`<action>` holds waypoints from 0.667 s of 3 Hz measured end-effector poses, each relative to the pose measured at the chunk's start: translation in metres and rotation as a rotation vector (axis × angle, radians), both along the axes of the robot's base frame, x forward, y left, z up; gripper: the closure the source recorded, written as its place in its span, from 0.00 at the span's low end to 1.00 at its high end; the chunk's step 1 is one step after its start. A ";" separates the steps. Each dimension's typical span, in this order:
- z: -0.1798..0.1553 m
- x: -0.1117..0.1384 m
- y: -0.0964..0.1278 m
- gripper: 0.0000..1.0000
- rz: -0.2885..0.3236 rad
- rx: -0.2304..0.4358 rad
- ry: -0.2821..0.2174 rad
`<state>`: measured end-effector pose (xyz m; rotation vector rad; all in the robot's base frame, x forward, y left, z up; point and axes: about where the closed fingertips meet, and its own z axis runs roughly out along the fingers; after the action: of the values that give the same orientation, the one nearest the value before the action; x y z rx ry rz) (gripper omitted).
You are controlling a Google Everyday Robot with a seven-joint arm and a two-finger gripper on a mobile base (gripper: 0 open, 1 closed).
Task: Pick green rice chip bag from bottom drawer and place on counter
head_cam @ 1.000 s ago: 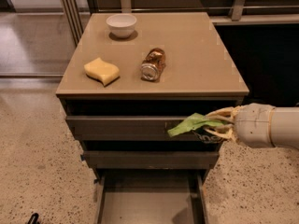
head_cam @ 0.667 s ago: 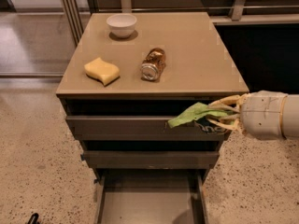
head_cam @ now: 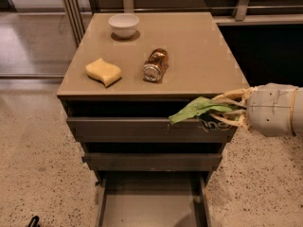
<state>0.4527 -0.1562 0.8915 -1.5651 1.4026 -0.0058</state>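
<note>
My gripper (head_cam: 221,110) comes in from the right at the height of the top drawer front, just below the front right edge of the counter (head_cam: 199,46). It is shut on the green rice chip bag (head_cam: 191,109), which sticks out to the left of the fingers, in front of the cabinet. The bottom drawer (head_cam: 151,207) is pulled open below, its grey floor bare where it shows.
On the counter lie a yellow sponge (head_cam: 103,71) at the front left, a shiny brown can (head_cam: 155,65) on its side in the middle, and a white bowl (head_cam: 123,25) at the back. Two grey drawer fronts (head_cam: 142,129) sit above the open drawer. Speckled floor surrounds the cabinet.
My gripper with the bag has risen slightly and shifted a little to the right, staying in front of the top drawer. Nothing on the counter has moved.
</note>
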 end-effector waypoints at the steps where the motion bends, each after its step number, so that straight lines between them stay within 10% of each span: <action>1: -0.015 -0.007 0.003 1.00 -0.006 0.022 0.030; 2: -0.015 -0.015 0.005 1.00 -0.010 0.066 0.033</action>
<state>0.4376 -0.1515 0.8768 -1.5096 1.4227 0.0599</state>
